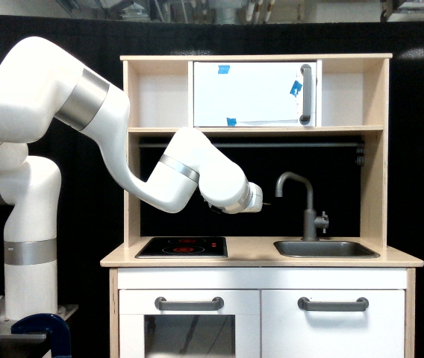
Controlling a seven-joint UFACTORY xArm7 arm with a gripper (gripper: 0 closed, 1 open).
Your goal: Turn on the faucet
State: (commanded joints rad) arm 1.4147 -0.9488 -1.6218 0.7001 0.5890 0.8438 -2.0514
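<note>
Gripper (266, 200) is hanging level in the play kitchen's open middle bay, above the countertop (249, 257), pointing toward the exterior view's right. Fingers are too dark against the black backdrop to read; cannot tell if they are spread or pressed together. Nothing is visibly being held.

Just ahead of the gripper, slightly above it, the spout tip of the faucet (309, 205) is hooking down toward the sink (326, 248). The pipe is standing further ahead, upright, long axis vertical, spout arching back toward the gripper and ending mouth-down. Apart from the gripper, no contact.

Lowest and furthest ahead, the lever knob (322, 220) is sticking out on the far side of the thicker base, away from the gripper, just above the sink rim.

Judging handling: a rigid toy fixture fixed to the counter, probably light plastic, smooth; the thin pipe is likely flexing if bumped. The knob looks like the place to take hold or push, small, so a fingertip nudge is probably suiting better than a full grasp. The pipe is standing between gripper and knob, so the reach is needing to go around it.
</note>
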